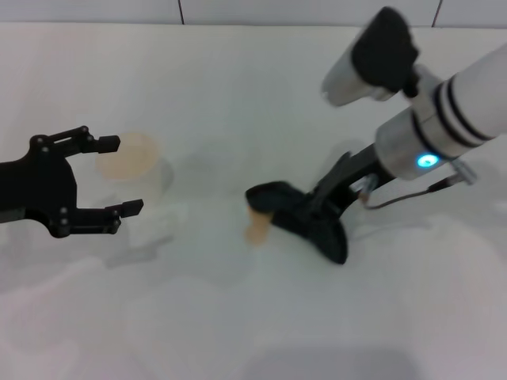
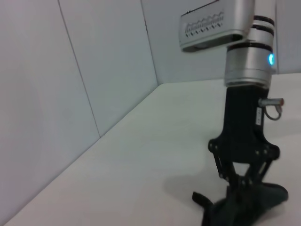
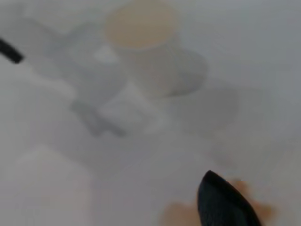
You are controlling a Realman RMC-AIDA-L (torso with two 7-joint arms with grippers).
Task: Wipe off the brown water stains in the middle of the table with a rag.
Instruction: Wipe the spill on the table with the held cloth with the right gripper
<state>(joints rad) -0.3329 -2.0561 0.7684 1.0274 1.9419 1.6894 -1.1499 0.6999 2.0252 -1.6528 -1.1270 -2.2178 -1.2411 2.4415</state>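
Note:
The brown water stain (image 1: pixel 257 229) is a small orange-brown blotch in the middle of the white table (image 1: pixel 238 317). My right gripper (image 1: pixel 318 210) is shut on the black rag (image 1: pixel 283 207) and presses it on the table. The rag's left edge lies on the stain's upper right side. The right wrist view shows the rag's tip (image 3: pixel 225 202) over the stain (image 3: pixel 173 214). The left wrist view shows the right gripper (image 2: pixel 244 184) pinching the rag (image 2: pixel 244 209). My left gripper (image 1: pixel 123 176) is open at the left of the table, its fingers in the air short of a cup.
A translucent cup (image 1: pixel 136 162) with a brownish tint stands at the left beyond the left gripper's fingers; it also shows in the right wrist view (image 3: pixel 141 33). A clear, pale object (image 1: pixel 150 228) lies just in front of it. A tiled wall (image 2: pixel 70 94) borders the table.

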